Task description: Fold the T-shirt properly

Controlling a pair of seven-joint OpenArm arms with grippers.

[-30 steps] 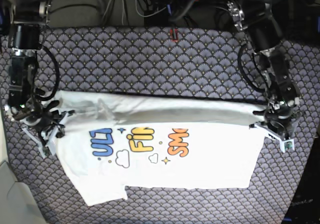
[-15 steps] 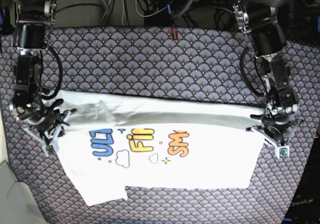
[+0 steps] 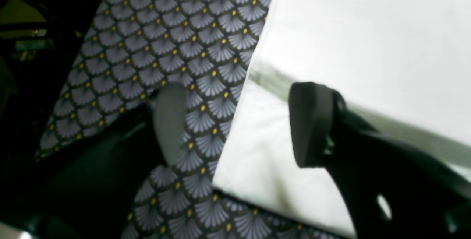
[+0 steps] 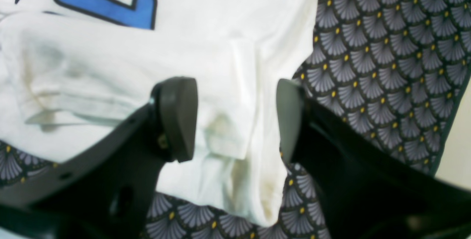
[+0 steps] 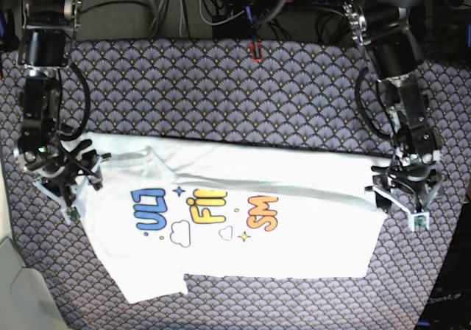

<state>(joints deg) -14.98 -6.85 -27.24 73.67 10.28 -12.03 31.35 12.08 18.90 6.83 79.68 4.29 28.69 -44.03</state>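
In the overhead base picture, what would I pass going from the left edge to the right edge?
Right gripper → T-shirt → left gripper, all on the patterned cloth.

The T-shirt (image 5: pixel 243 219) is soft white matt cloth, smooth over most of its front, creased into shallow folds toward nine o'clock, and printed with flat blue, yellow and orange letters (image 5: pixel 202 213) that show no shine. Under it lies a tablecloth (image 5: pixel 221 87) of woven-looking matt fabric, dark with grey fan shapes and small yellow dots, smooth and unwrinkled toward twelve o'clock. The right gripper (image 4: pixel 235 117) and left gripper (image 3: pixel 235 125) look like hard black plastic with a dull sheen, their fingers (image 4: pixel 178 117) faced with smooth, matt, rubbery-looking pads.
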